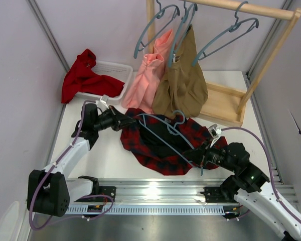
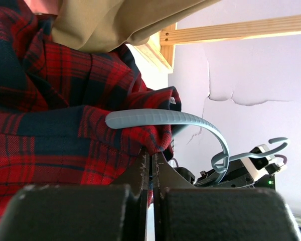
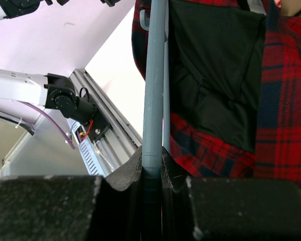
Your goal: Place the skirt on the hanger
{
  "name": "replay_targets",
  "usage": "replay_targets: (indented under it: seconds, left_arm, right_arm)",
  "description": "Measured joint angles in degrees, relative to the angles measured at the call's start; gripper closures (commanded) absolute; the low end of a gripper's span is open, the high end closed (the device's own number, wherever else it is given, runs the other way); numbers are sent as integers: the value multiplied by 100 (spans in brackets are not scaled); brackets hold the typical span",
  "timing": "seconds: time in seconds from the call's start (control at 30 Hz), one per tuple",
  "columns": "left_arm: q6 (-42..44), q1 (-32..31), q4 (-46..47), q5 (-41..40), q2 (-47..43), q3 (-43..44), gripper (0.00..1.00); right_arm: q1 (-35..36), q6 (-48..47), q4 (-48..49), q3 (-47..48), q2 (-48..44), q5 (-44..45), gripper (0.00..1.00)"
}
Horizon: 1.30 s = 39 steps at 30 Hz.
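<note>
The tartan skirt lies crumpled on the table's middle, its dark lining showing. A blue-grey hanger lies across it, hook towards the rack. My left gripper is at the skirt's left edge and is shut on a fold of the skirt. The hanger's free end curves just beyond that fold. My right gripper is at the skirt's right side and is shut on the hanger's end. The skirt's lining lies beside the bar.
A wooden rack stands at the back with a pink garment and a tan garment hanging, plus spare hangers. A white basket holding a plain red cloth sits back left. A metal rail runs along the near edge.
</note>
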Motion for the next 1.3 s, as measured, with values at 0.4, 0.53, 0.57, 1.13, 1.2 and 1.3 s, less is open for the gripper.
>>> replay_targets:
  seconds: [0.4, 0.53, 0.57, 1.13, 1.2, 1.3]
  left_arm:
    - [-85, 133, 74, 138, 0, -39, 100]
    - [-229, 133, 225, 136, -2, -122, 100]
    - [-291, 133, 273, 136, -7, -166, 100]
    - [-2146, 177, 907, -481, -798, -986, 100]
    - [-2428, 181, 896, -546, -846, -1005, 100]
    - [-2758, 186, 872, -684, -857, -1056, 100]
  right_arm:
    - [17, -42, 2, 0, -33, -26, 100]
    - [17, 131, -101, 0, -208, -26, 100]
    - [17, 190, -138, 0, -273, -26, 100]
    - [24, 391, -348, 0, -592, 46, 100]
    - [24, 323, -343, 0, -592, 59, 100]
    - [24, 238, -345, 0, -592, 66, 100]
